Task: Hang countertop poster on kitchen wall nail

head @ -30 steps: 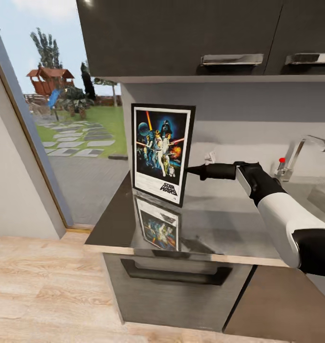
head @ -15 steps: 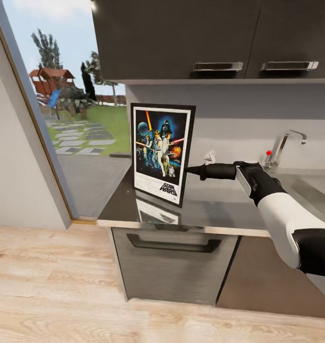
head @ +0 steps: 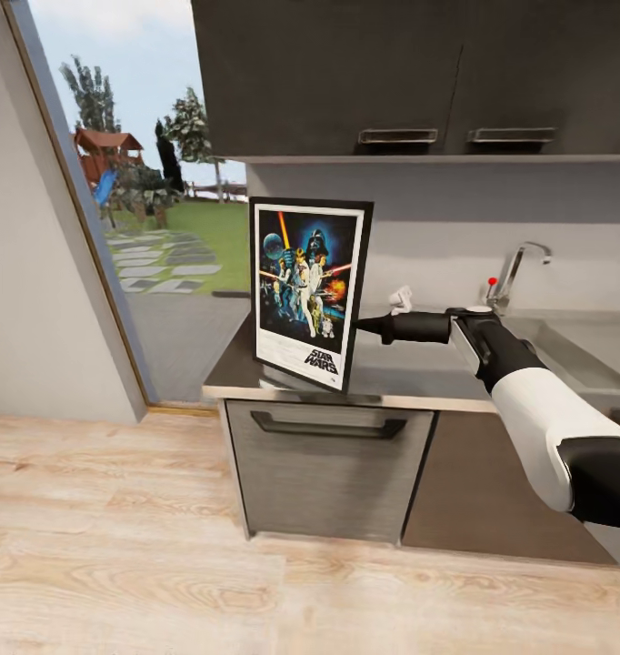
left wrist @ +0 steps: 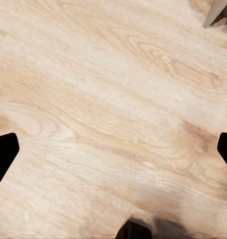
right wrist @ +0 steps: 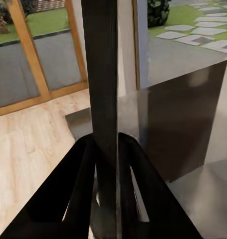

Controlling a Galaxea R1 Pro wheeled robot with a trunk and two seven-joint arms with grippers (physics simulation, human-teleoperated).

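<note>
Countertop (head: 410, 377) lies just below; your right gripper (head: 363, 326) pinches the poster (head: 308, 289) at its 3 o'clock edge; keep it vertical; left jaws (left wrist: 113, 149) spread wide.

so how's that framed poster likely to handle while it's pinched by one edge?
Probably stiff: the poster stands flat and upright though the right gripper clamps only its side edge, with no sag. Likely light, since a thin pinch carries it. The fingers straddle a narrow frame edge, so it may pivot or slip if swung.
</note>
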